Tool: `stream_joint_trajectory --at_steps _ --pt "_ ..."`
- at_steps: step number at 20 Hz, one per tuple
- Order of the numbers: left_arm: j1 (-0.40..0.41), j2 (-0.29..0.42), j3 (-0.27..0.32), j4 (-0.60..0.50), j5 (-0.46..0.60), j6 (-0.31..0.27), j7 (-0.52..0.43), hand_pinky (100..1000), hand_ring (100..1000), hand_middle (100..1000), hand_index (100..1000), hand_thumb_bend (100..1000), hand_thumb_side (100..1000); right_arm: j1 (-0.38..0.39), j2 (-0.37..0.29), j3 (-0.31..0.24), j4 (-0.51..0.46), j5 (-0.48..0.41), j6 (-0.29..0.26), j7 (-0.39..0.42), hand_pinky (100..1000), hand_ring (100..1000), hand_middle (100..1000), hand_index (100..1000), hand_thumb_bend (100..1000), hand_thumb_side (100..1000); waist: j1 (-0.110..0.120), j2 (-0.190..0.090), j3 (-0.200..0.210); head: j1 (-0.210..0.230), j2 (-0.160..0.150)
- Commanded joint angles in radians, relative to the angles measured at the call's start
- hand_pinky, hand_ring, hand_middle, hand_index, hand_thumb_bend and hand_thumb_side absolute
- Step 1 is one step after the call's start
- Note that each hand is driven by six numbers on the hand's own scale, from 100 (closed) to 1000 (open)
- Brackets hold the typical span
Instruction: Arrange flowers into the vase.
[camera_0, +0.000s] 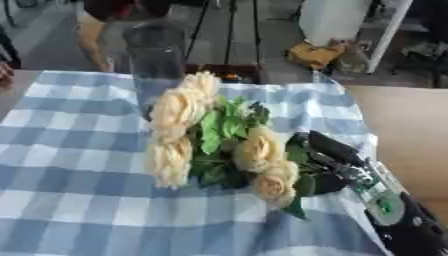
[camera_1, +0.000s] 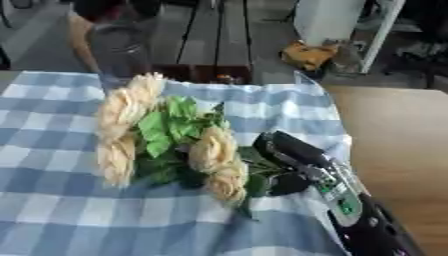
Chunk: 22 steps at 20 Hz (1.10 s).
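Flowers (camera_0: 219, 137) are sitting at the centre of my view, a bunch of pale cream-yellow roses with green leaves, lying over the blue-and-white checked cloth (camera_0: 70, 150) that is covering the table (camera_0: 407, 130). The blooms are fanning out toward nine and six o'clock, while the stem end is pointing toward four o'clock, where my right hand (camera_0: 328, 155) is coming in from the lower right corner. I am seeing its dark fingers curling around the stems just beside the lowest rose, so the hand is holding the bunch; the leaves are hiding the exact contact, but the fingers are wrapping narrow, not spread. On the forearm behind it a small green patch is showing; if it is carrying any writing, I cannot read it.

At eleven o'clock from the bunch the tall clear glass vase (camera_0: 156, 62) is standing upright on the cloth, near the table's far edge. The topmost rose is overlapping its lower part in the left eye view, and I cannot tell whether they are touching.

I am not finding any brand, label or legible lettering on the vase, the cloth or the flowers. My left hand is not showing in either view.
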<state>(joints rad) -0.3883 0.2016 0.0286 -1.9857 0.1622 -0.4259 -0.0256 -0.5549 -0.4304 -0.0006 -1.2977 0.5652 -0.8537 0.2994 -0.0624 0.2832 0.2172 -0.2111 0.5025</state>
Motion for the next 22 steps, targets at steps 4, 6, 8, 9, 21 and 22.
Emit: stream_joint_trajectory --at_steps 4,6,8,9,21,22 --pt "-0.007 0.006 -0.001 -0.014 -0.004 0.002 -0.003 547 642 536 876 100 919 -0.014 -0.037 -0.017 -0.03 -0.075 -0.023 0.097 100 100 140 132 100 859 0.004 -0.02 -0.003 0.006 -0.015" --pt "-0.007 0.006 -0.002 -0.014 -0.004 0.002 -0.004 547 642 535 876 100 919 -0.015 -0.039 -0.02 -0.037 -0.093 -0.017 0.106 100 100 139 131 100 865 0.004 -0.02 -0.003 0.007 -0.015" --pt "-0.006 0.006 -0.002 -0.014 -0.004 0.003 -0.004 547 642 535 876 100 919 -0.018 -0.039 -0.024 -0.042 -0.11 -0.011 0.11 100 100 135 130 100 874 0.003 -0.021 -0.003 0.008 -0.015" --pt "-0.006 0.006 -0.002 -0.014 -0.004 0.003 -0.004 547 642 535 876 100 919 -0.019 -0.04 -0.025 -0.045 -0.117 -0.008 0.111 100 100 123 129 100 877 0.003 -0.021 -0.003 0.008 -0.016" --pt "-0.006 0.005 -0.002 -0.014 -0.002 0.006 -0.009 546 641 534 877 100 918 -0.025 -0.04 -0.041 -0.064 -0.201 0.032 0.123 100 100 140 167 100 880 0.003 -0.019 -0.002 0.017 -0.02" --pt "-0.006 0.005 -0.002 -0.014 -0.002 0.006 -0.01 546 642 534 877 100 918 -0.024 -0.039 -0.041 -0.065 -0.203 0.032 0.129 100 100 140 167 100 882 0.004 -0.018 -0.002 0.017 -0.02"
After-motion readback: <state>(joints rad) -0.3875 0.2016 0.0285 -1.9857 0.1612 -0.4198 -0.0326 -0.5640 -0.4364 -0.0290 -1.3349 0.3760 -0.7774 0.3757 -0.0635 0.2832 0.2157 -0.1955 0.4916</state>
